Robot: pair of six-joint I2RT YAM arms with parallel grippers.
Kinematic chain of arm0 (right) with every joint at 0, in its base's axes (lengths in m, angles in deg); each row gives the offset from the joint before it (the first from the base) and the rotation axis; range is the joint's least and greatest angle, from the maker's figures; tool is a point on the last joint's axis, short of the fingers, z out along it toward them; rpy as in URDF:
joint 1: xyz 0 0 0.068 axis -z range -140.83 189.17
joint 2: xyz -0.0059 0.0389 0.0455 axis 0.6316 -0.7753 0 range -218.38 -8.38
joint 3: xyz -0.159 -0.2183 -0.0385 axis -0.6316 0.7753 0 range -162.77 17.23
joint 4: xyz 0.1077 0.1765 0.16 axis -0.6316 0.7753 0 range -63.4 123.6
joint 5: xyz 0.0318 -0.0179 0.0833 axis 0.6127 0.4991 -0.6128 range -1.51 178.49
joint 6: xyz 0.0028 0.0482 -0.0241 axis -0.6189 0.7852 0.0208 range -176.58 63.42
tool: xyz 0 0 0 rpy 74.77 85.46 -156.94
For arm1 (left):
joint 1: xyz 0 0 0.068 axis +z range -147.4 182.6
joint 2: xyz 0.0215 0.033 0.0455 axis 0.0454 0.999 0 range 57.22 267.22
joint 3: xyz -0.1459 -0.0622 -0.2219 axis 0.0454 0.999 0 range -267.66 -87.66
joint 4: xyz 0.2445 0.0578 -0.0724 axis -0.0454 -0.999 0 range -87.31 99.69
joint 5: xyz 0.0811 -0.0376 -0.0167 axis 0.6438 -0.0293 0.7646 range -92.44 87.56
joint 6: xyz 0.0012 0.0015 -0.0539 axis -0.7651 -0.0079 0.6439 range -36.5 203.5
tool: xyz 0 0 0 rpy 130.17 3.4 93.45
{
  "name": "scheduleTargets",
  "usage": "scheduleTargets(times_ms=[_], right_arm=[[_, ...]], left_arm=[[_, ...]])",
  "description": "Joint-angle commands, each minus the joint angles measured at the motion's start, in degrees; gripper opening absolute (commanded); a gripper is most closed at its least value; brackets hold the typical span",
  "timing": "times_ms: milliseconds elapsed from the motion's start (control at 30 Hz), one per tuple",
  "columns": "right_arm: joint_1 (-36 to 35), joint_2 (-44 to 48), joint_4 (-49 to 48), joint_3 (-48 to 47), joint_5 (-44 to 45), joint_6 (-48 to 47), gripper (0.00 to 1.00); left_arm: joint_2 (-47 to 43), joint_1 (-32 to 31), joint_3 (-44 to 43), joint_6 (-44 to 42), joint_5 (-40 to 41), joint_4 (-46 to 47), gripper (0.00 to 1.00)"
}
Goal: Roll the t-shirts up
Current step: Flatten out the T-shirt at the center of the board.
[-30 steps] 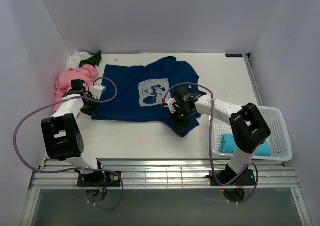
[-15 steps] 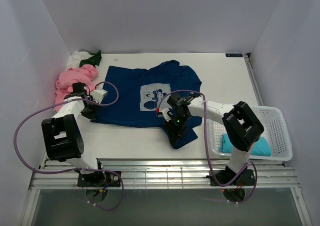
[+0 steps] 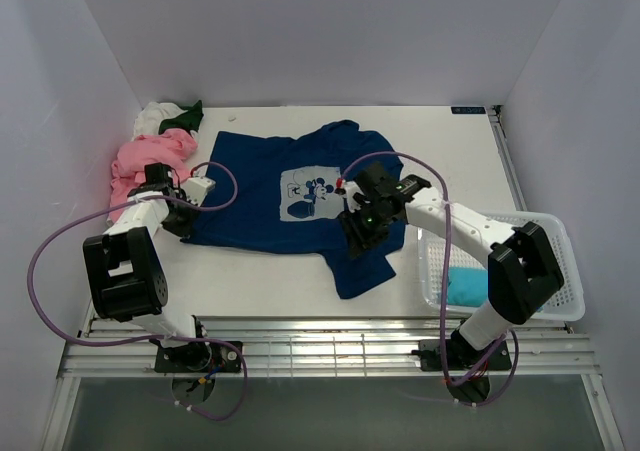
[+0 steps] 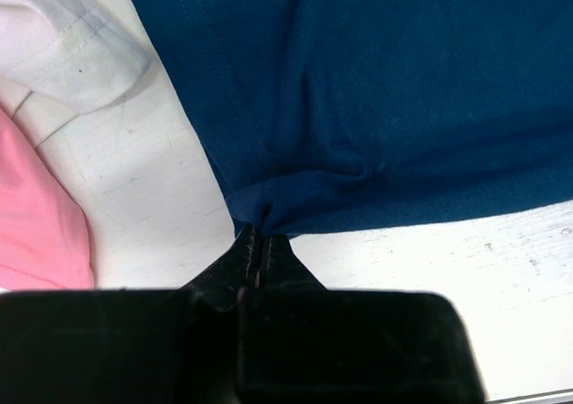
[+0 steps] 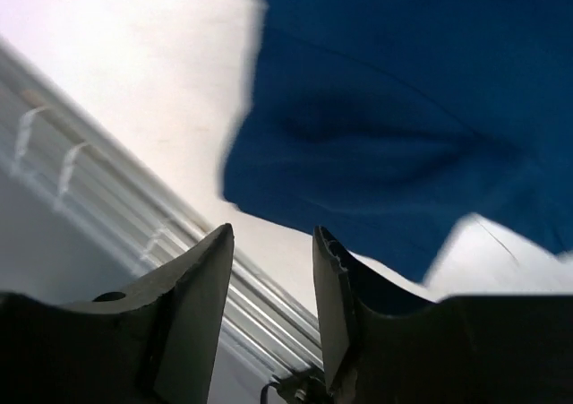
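The navy blue t-shirt (image 3: 260, 186) with its pale mouse print lies spread on the table, and its lower right flap (image 3: 360, 271) reaches toward the front edge. My left gripper (image 3: 186, 217) is shut on the shirt's lower left corner; in the left wrist view the navy cloth (image 4: 385, 99) bunches into the closed tips of that gripper (image 4: 253, 238). My right gripper (image 3: 358, 233) hovers open over the lower right part of the shirt. In the right wrist view this gripper (image 5: 273, 234) has nothing between its fingers, and the navy cloth (image 5: 385, 126) lies beyond them.
Pink (image 3: 140, 161), white (image 3: 155, 118) and dark green (image 3: 187, 119) tees are heaped at the back left, with pink (image 4: 36, 216) and white (image 4: 63, 46) cloth close to my left gripper. A white mesh basket (image 3: 562, 271) at the right holds a teal tee (image 3: 462, 287). The table's railed front edge (image 5: 107, 198) is near.
My right gripper dragged the shirt's lower right flap toward the front, then opened, let it go and drew back up and to the right. The left gripper stays shut on its corner.
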Motion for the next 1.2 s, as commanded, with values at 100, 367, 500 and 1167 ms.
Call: scheduleTargets(times_ms=[100, 367, 500, 1167], right_arm=[[4.3, 1.3, 5.2, 5.8, 22.2, 10.9, 0.46], [6.5, -3.4, 1.6, 10.6, 20.7, 10.2, 0.49], [6.5, -5.8, 0.5, 12.2, 19.6, 9.7, 0.51], [4.7, 5.4, 11.9, 19.7, 9.9, 11.3, 0.08]], left_arm=[[-1.9, 0.3, -0.6, 0.1, 0.1, 0.2, 0.00], [-3.9, 0.3, 2.4, -0.7, 1.3, 0.0, 0.00], [-4.3, 0.3, 3.8, -1.0, 1.6, 0.0, 0.00], [-11.0, 0.3, 8.0, -5.0, 1.4, -10.8, 0.00]])
